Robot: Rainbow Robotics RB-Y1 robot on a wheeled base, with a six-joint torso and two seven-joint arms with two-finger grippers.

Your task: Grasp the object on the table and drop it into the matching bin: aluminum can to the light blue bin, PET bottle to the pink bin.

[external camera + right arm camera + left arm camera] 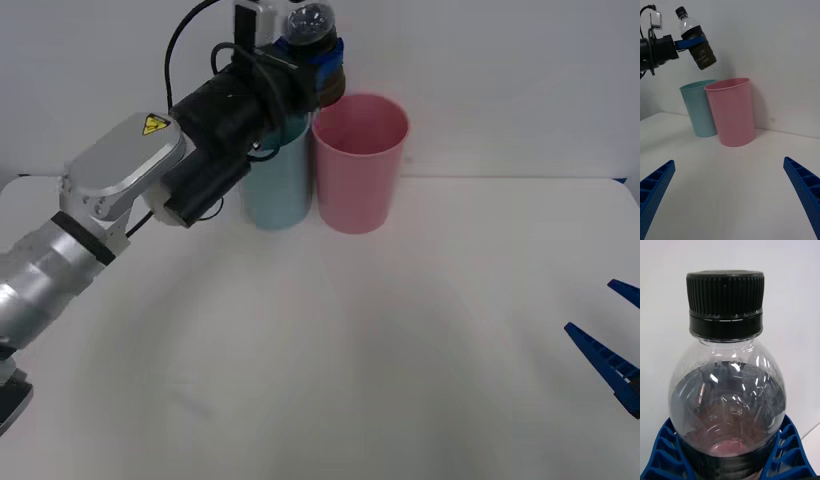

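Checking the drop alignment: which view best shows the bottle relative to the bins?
Right wrist view: the bottle, tilted in the left gripper, hangs above both bins. Front view shows it partly hidden; left wrist view shows its cap and shoulder close up.

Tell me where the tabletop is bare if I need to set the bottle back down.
The table is bare across its middle, between the bins and the parked, open right gripper at the right edge. It is crowded at the back: light blue bin and pink bin stand close together, and the left gripper holds the PET bottle above them.
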